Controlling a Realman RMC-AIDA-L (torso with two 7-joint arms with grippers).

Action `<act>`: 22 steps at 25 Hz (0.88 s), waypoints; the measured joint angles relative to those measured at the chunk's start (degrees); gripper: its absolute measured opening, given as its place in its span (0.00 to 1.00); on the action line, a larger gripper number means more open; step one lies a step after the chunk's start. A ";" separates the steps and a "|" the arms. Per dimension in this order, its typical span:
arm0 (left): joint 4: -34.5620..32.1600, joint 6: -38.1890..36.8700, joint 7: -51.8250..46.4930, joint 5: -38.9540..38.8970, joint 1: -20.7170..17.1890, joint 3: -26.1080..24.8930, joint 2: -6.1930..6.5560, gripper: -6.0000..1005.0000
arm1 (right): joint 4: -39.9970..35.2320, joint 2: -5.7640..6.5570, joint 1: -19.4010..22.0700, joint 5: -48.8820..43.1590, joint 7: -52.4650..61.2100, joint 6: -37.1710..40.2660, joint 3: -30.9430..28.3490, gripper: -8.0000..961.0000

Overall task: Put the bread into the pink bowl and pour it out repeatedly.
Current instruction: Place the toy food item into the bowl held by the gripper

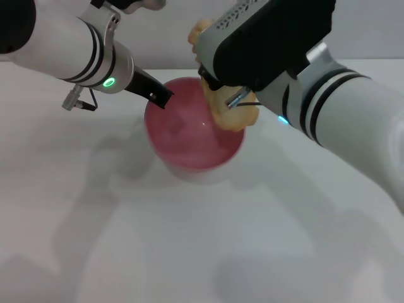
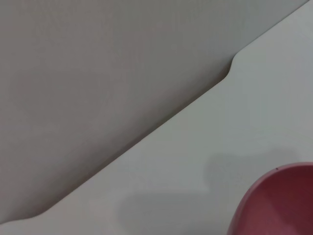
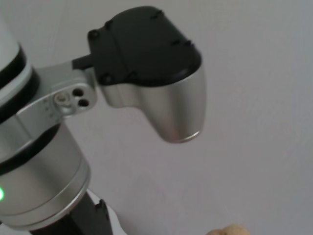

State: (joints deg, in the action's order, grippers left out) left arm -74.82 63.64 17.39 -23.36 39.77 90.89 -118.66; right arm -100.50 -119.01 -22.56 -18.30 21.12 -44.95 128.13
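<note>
While gripped by right hand (image 1: 222,95), ridged golden-tan bread (image 1: 232,112) over glossy pink bowl (image 1: 189,136).

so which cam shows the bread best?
Head view: the bread hangs at the pink bowl rim under the right gripper. Right wrist view catches only a tan sliver; left wrist view shows none.

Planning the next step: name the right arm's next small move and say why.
Probably lower and release. The right gripper holds the bread above the far right rim of the pink bowl, not yet inside, while the left gripper grips the far-left rim.
</note>
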 joint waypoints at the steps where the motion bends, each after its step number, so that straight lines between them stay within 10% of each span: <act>1: -0.05 0.00 0.00 -0.01 0.01 0.03 0.00 0.05 | 0.50 0.00 -0.01 -0.01 0.01 0.72 0.19 0.15; 22: -0.46 0.32 0.02 -0.12 0.05 0.08 0.00 0.05 | 3.36 -0.26 2.21 -8.86 4.78 3.46 1.95 0.34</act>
State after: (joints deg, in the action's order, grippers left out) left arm -75.27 63.96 17.40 -23.48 39.82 90.97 -118.65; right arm -97.14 -119.27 -20.35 -27.15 25.90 -41.49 130.08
